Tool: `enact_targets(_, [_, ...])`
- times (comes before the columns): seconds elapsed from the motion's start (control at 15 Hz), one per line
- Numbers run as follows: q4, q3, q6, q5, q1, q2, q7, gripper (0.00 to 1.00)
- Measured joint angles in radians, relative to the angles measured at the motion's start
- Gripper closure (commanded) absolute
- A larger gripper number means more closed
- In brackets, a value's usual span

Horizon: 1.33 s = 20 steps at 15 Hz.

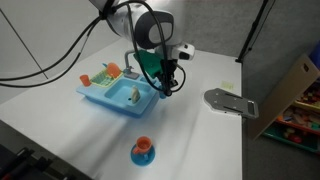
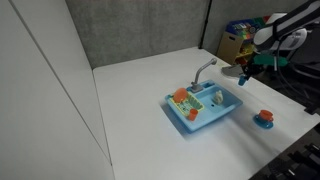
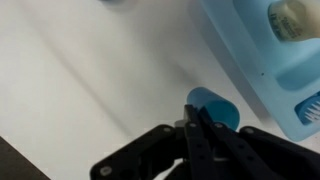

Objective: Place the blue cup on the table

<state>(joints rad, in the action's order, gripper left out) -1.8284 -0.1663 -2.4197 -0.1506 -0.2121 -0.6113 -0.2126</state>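
Note:
In the wrist view my gripper (image 3: 196, 118) is shut on the rim of the tiny blue cup (image 3: 218, 106). The cup hangs over the white table (image 3: 90, 70), just beside the edge of the blue toy sink (image 3: 250, 50). The cup is well clear of the table. In both exterior views the gripper (image 1: 165, 84) (image 2: 243, 74) is raised beside the sink (image 1: 118, 97) (image 2: 200, 110), on its faucet side. The cup shows as a small blue spot at the fingertips in an exterior view (image 2: 243, 79).
An orange cup on a blue saucer (image 1: 142, 150) (image 2: 264, 118) stands near the table's front. A grey flat plate (image 1: 230, 102) lies beyond the gripper. The sink holds small toy items and a grey faucet (image 2: 204, 70). Shelves with toys stand off the table's edge (image 1: 295, 105).

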Motion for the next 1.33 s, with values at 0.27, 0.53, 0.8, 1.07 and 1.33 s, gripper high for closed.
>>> enact_targets(0.27, [0.048,-0.013,0.000,-0.003,-0.024,-0.060,-0.008,0.97])
enact_targets(0.53, [0.063,-0.018,-0.018,-0.010,-0.044,-0.110,-0.011,0.97])
enact_targets(0.8, [0.062,-0.019,-0.058,-0.016,-0.061,-0.156,-0.011,0.97])
enact_targets(1.07, [0.055,-0.020,-0.069,-0.017,-0.073,-0.190,-0.011,0.97])
enact_targets(1.33, [0.033,-0.018,-0.085,-0.017,-0.075,-0.198,0.003,0.97])
